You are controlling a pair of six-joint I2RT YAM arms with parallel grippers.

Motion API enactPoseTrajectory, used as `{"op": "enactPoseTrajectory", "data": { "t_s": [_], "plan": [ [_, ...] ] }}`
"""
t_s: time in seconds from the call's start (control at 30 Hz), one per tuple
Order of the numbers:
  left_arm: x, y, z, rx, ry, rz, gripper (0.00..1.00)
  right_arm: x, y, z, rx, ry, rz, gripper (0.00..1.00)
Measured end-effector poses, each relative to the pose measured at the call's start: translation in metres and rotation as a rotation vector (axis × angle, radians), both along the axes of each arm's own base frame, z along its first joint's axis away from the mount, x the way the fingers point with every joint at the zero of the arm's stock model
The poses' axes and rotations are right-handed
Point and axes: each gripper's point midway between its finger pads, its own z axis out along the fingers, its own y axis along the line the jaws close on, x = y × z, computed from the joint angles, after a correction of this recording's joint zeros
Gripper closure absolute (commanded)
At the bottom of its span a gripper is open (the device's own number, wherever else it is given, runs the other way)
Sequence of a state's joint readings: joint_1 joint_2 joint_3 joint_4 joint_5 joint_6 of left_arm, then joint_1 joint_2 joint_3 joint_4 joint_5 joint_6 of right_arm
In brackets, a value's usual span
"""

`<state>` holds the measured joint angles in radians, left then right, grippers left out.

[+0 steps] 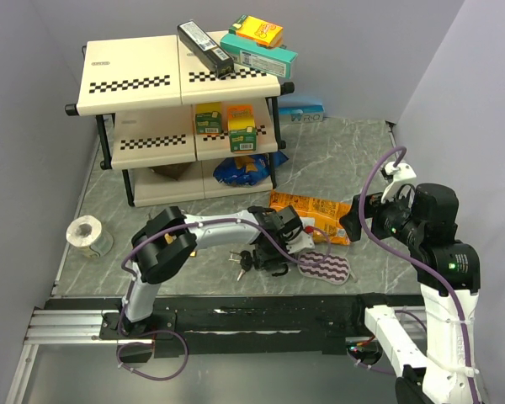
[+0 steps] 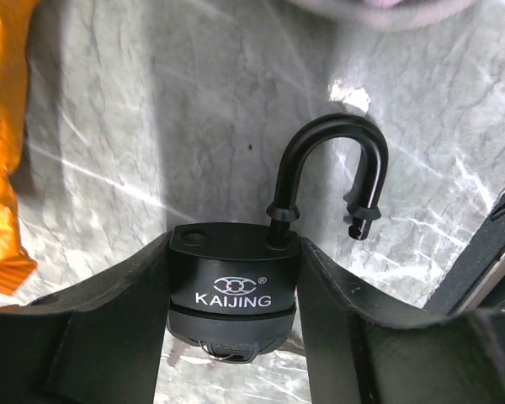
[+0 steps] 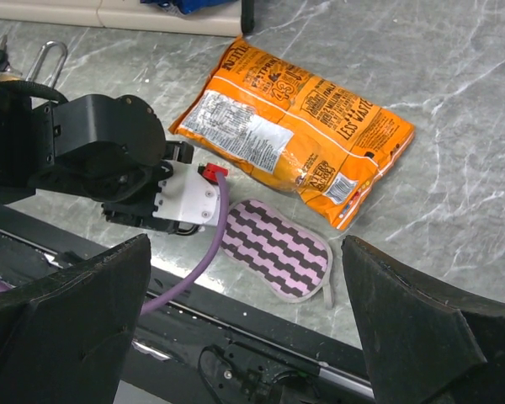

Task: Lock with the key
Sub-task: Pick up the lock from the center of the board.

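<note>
At the far-left corner of the table [image 1: 337, 160]: cream shelf rack [image 1: 177, 126], three tiers, boxes on top and inside.

Toward the middle, a little back from the near edge: orange chip bag [image 3: 295, 126], lying flat.

Over the near edge on the right: right gripper [image 3: 245, 242], spread wide, holding nothing, touching nothing.

By the middle of the near edge: left gripper [image 2: 234, 246], partly closed, pinching the padlock [image 2: 232, 286], one finger against each flank of the black body.

Between chip bag and near edge, just right of the left gripper: pink zigzag pot holder [image 1: 326, 268], flat.

At the left edge: white roll [image 1: 86, 231].

As for the padlock: seated low between the fingers, logo face toward the wrist camera, long axis in line with the fingers, shackle pointing away from the wrist, out past the fingertips. Shackle open, with one leg in the body and the free end swung clear to the side. Resting on the marble or lifted off it: cannot tell. Under the body, a bit of metal ring, mostly hidden.

Just left of the left gripper, on the table: small bunch of keys [image 1: 236, 261].
</note>
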<state>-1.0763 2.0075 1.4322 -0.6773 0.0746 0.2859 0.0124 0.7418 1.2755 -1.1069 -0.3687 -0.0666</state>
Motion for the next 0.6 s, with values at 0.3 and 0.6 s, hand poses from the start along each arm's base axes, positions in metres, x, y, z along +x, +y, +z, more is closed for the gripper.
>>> {"op": "enactPoseTrajectory", "data": {
  "t_s": [0.3,0.6],
  "plan": [
    [-0.002,0.011,0.025,-0.031,0.068,0.174,0.99,0.002,0.002,0.008,0.049,-0.005,-0.039,0.00],
    [0.030,0.019,0.168,-0.466,0.091,0.461,0.99,0.007,0.006,0.029,0.150,-0.084,-0.098,0.00]
  ]
}}
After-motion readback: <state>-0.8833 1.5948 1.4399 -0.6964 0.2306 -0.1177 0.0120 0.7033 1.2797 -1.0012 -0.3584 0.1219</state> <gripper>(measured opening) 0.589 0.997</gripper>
